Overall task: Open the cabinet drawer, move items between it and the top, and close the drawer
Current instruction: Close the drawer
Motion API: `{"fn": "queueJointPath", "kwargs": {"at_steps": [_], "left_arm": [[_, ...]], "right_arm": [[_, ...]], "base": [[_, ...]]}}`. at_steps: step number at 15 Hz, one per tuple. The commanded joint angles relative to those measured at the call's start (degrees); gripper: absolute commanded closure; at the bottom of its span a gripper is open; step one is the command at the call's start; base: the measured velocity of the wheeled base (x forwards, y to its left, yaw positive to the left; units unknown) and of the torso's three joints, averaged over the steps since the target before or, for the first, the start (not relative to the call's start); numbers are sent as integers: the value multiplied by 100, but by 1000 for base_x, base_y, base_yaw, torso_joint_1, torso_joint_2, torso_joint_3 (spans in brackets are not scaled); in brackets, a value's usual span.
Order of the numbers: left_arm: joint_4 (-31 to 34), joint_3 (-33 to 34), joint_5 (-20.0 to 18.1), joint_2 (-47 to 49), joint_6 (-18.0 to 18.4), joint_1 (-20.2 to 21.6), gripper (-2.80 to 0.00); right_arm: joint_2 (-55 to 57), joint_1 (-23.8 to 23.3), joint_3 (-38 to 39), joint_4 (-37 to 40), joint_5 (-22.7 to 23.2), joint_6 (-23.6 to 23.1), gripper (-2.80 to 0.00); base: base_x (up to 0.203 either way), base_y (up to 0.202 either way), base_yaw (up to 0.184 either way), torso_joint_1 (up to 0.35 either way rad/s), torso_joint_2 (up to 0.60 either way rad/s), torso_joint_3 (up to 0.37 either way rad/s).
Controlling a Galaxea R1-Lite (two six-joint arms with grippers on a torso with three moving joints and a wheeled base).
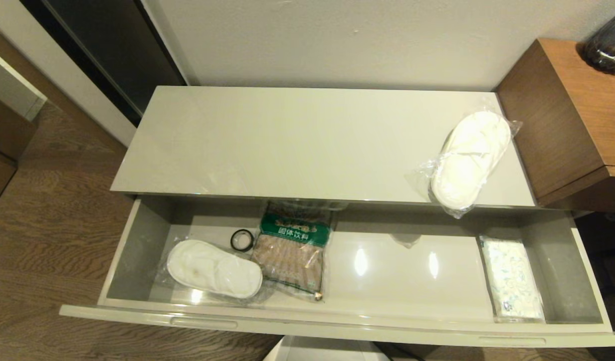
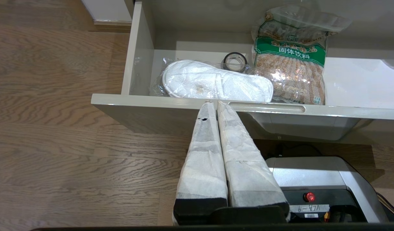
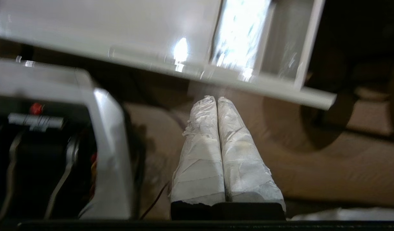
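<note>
1. head view: drawer (image 1: 137,240) pulled fully out, so its contents and the top (image 1: 287,145) are both reachable. one bagged slipper pair (image 1: 470,160) lies on the top at the right end, overhanging the front edge a bit, looks like it was set there from the drawer. second slipper pair (image 1: 214,268) sits in the drawer's left part, black tape roll (image 1: 242,240) just behind it, brown bag with green label (image 1: 294,250) beside both. white packet (image 1: 513,278) lies flat against the drawer's right wall. no arm visible here.
2. left wrist view: left gripper (image 2: 215,103) pressed shut, empty, low in front of the drawer front (image 2: 267,107), outside it. likely parked.
3. right wrist view: right gripper (image 3: 216,98) fingers together, nothing held, below the drawer's right front corner (image 3: 315,98), packet (image 3: 238,35) above. probably between moves; drawer not yet closed.
</note>
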Motion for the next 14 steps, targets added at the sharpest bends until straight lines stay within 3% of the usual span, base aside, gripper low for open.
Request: {"fn": "queueJointPath", "kwargs": {"at_steps": [1, 5, 8, 14], "left_arm": [[-3, 1, 0, 7, -4, -2, 0], [-3, 1, 0, 7, -4, -2, 0], [-3, 3, 0, 7, -3, 6, 0], [-3, 1, 0, 7, 3, 5, 0]], "right_arm": [[295, 5, 89, 88, 14, 291, 0], [1172, 7, 60, 47, 151, 1257, 0], [1976, 7, -38, -30, 677, 1752, 0], [4182, 17, -350, -153, 1193, 2097, 0]], "base": [[0, 0, 0, 0, 0, 0], [0, 0, 0, 0, 0, 0], [0, 0, 0, 0, 0, 0], [0, 0, 0, 0, 0, 0]]}}
